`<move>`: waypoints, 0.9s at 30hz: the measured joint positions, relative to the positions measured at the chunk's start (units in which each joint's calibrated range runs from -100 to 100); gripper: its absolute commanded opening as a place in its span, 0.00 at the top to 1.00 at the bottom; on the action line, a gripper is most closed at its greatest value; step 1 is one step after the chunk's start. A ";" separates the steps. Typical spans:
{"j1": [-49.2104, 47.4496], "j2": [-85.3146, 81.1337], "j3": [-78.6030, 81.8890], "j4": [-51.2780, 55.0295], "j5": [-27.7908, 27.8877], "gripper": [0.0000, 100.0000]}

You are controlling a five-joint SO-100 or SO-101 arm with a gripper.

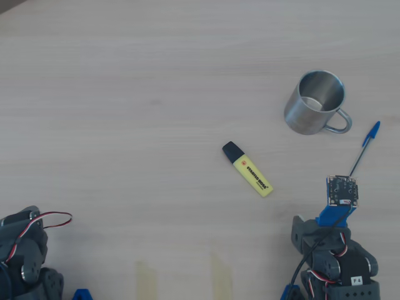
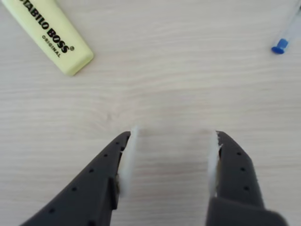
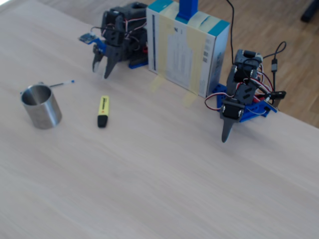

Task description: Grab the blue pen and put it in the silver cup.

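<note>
The blue pen (image 1: 365, 144) lies slanted on the table to the right of the silver cup (image 1: 315, 102), its blue cap away from my arm. The cup stands upright and empty, handle toward the pen. In the wrist view my gripper (image 2: 171, 141) hangs open over bare wood with nothing between its fingers. Only the pen's near end (image 2: 281, 43) shows there, at the top right. The fixed view has the gripper (image 3: 100, 71) pointing down, to the right of the pen (image 3: 62, 83) and the cup (image 3: 41, 105).
A yellow highlighter (image 1: 248, 169) with a black cap lies left of my arm (image 1: 334, 250); it also shows in the wrist view (image 2: 51, 35). A second arm (image 3: 237, 102) stands beside a cardboard box (image 3: 187, 47). Pale wooden table (image 1: 125, 94).
</note>
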 measured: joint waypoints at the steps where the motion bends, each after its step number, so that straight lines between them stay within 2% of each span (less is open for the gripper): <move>1: 0.00 0.83 -0.99 0.00 -0.92 0.73; 10: -0.08 8.42 -11.09 1.43 -6.46 0.73; 23: 0.42 20.43 -29.22 1.35 -8.71 0.72; 27: 2.01 24.09 -33.90 1.35 -8.82 0.69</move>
